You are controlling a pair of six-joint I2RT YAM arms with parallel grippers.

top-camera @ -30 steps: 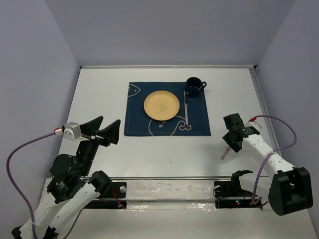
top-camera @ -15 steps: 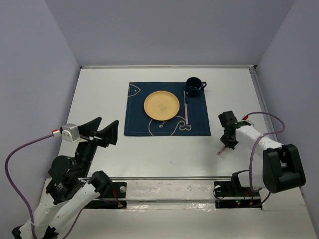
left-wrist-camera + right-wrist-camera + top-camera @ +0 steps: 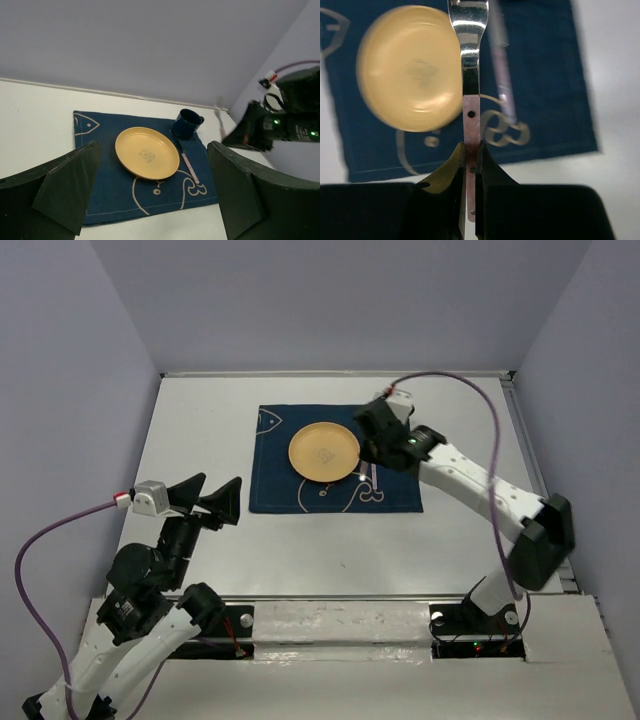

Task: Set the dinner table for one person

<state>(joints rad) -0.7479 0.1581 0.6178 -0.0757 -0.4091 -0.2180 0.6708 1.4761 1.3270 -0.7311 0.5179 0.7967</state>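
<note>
Two fingers of the right gripper [image 3: 470, 150] pinch the pink handle of a fork [image 3: 470, 55]. It's held above the blue mat [image 3: 545, 75], by the yellow plate's [image 3: 405, 70] right edge, with a pink-handled knife [image 3: 501, 75] alongside. The white dinner table [image 3: 300, 550] lies underneath. The left gripper [image 3: 210, 502] hangs spread wide over the table's near left, well apart from the mat.

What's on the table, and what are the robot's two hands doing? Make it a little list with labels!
surface: white table with a blue whale mat
on the mat: yellow plate; dark blue mug at the far right corner; pink-handled utensil right of the plate
right gripper: shut on a fork, over the mat
left gripper: open, empty, at the near left
</note>
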